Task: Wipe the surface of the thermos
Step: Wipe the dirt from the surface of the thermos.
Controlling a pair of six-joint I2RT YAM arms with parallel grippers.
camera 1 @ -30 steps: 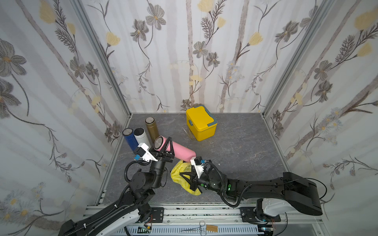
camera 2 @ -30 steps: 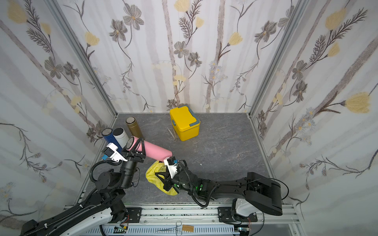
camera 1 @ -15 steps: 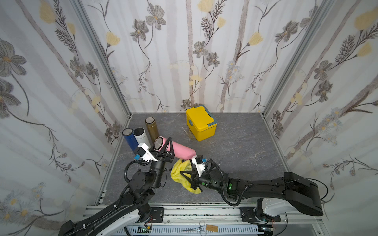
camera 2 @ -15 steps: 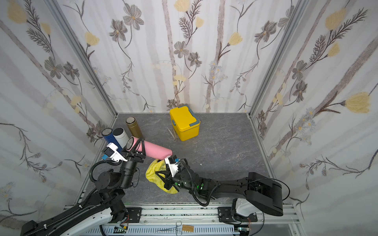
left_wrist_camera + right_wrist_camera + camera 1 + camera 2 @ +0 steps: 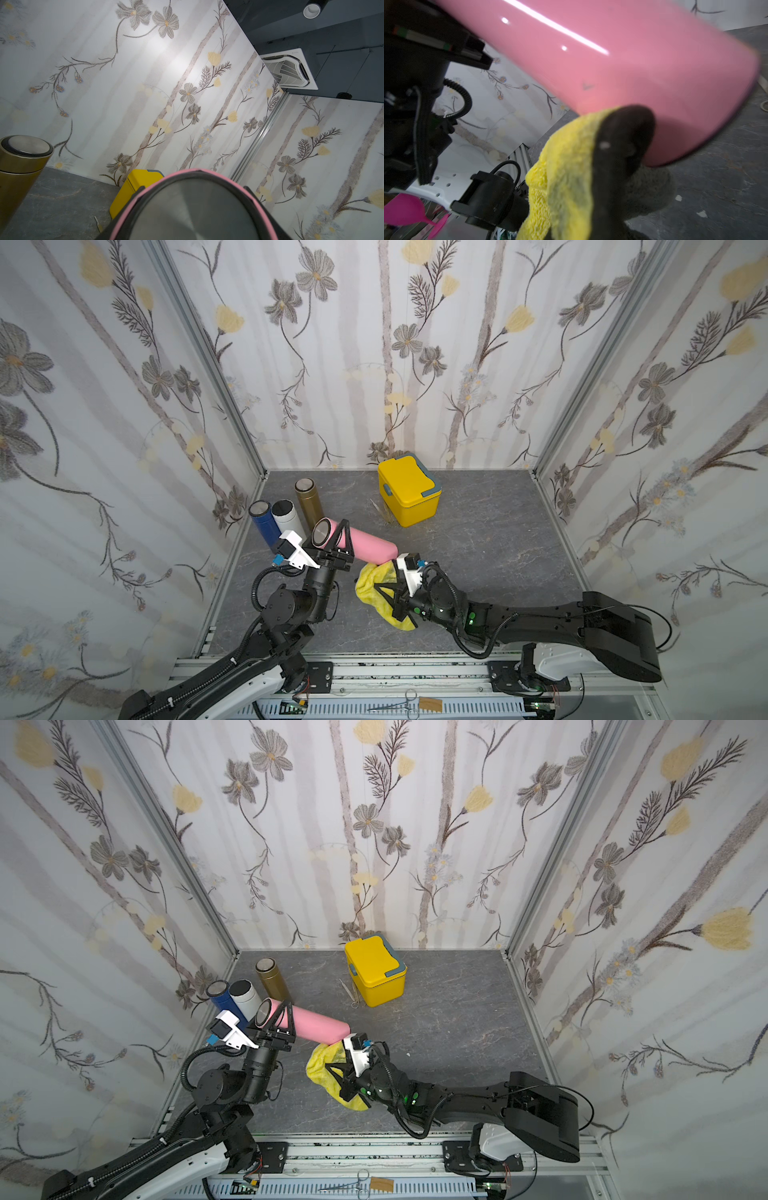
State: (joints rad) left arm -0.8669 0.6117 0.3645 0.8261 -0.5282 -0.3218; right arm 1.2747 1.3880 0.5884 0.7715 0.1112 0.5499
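The pink thermos (image 5: pixel 368 545) (image 5: pixel 318 1026) hangs tilted above the floor, steel lid toward the left wall. My left gripper (image 5: pixel 333 529) (image 5: pixel 279 1012) is shut on it just behind the lid. The left wrist view shows the lid of the thermos (image 5: pixel 193 212) filling the space between the black fingers (image 5: pixel 141 191). My right gripper (image 5: pixel 383 581) (image 5: pixel 334 1065) is shut on a yellow cloth (image 5: pixel 372 587) (image 5: pixel 320 1071). In the right wrist view the cloth (image 5: pixel 566 166) and one dark fingertip (image 5: pixel 623 135) press against the underside of the thermos (image 5: pixel 612 52) near its base end.
A blue flask (image 5: pixel 264 522), a white one (image 5: pixel 286 518) and a gold one (image 5: pixel 309 502) stand at the back left, close behind the left gripper. A yellow lidded box (image 5: pixel 409 489) sits at the back, tweezers (image 5: pixel 384 510) on the floor beside it. Walls enclose three sides.
My right gripper has crept slightly back with the cloth along the thermos's base end. The left arm and the thermos have stayed nearly still.
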